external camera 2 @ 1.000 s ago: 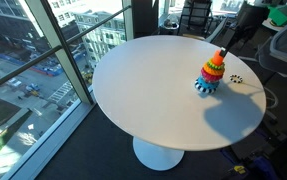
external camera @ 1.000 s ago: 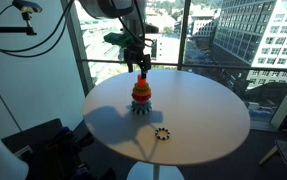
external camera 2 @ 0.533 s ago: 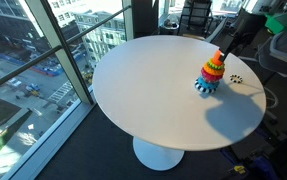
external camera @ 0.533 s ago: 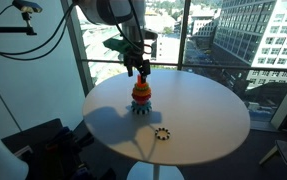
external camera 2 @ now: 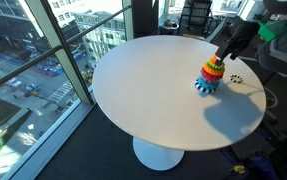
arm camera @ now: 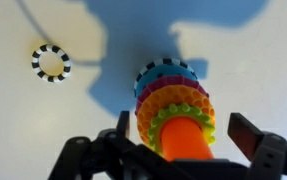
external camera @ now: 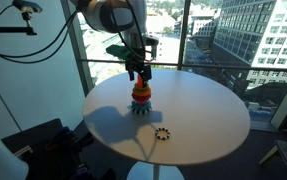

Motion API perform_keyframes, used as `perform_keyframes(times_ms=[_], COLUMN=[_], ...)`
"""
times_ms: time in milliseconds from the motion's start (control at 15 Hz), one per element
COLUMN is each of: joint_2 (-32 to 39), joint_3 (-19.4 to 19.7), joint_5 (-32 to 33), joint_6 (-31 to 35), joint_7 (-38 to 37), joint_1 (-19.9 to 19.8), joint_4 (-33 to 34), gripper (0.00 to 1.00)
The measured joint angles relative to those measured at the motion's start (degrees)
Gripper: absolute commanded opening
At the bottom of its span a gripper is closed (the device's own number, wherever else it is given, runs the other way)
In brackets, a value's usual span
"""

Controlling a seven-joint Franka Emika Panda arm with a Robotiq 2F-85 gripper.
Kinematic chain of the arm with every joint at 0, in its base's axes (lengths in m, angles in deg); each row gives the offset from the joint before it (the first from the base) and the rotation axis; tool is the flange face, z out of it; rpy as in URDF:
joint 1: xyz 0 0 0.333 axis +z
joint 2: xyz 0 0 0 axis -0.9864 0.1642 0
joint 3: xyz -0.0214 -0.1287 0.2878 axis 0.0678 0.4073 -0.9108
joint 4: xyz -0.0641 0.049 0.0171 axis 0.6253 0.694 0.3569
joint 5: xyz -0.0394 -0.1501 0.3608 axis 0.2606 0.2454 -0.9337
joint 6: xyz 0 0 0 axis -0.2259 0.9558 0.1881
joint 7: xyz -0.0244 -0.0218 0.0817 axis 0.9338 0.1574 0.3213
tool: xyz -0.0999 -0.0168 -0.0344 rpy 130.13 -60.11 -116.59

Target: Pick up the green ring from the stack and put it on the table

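While the end effector (arm camera: 183,150) hangs just above the small toy stack of coloured plastic rings on a blue cog-edged base (arm camera: 173,100), its two dark fingers (arm camera: 245,135) stand spread apart, one on each side of the top orange piece, with nothing gripped between them. Open, empty.

Small yellowish-green plastic ring (arm camera: 181,117): on the tower, seen in the wrist view as a scalloped green rim just under the orange top, orange and pink rings below it. In an exterior view the stack (external camera: 142,97) sits near the middle of the large round white counter (external camera: 203,125); in an exterior view (external camera 2: 212,75) it sits toward the counter's right edge, arm directly over it.

Step in hand, as I judge it: closing in for the grasp. To do it well:
- centre the fingers on the tower axis before dropping;
- go low enough to span the green rim, not the orange top alone;
- lift straight up along the peg so lower rings are not dragged or tipped;
- whether the orange top must come off first, cannot tell.

Containers: none in view. Loose pale ring with dark dots (arm camera: 51,63) lies flat on the counter, well apart from the stack; keep the set-down spot clear of it.
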Motion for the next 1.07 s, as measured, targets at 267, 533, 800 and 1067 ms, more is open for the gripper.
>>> perform_keyframes(times_ms=[267,533,800,1067], joint_2=[1.5,2.7,3.3,3.1], joint_3=[0.0,0.0,-0.2,-0.6], joint_5=[-0.2,-1.1,-1.5,-1.5], joint_6=[1.8,3.5,4.5,5.1], joint_7=[0.0,0.3,0.4,0.4], joint_1=[0.0,0.0,0.1,0.1], joint_4=[0.0,0.0,0.0,0.0], gripper=[1.00,0.74,0.55,0.44])
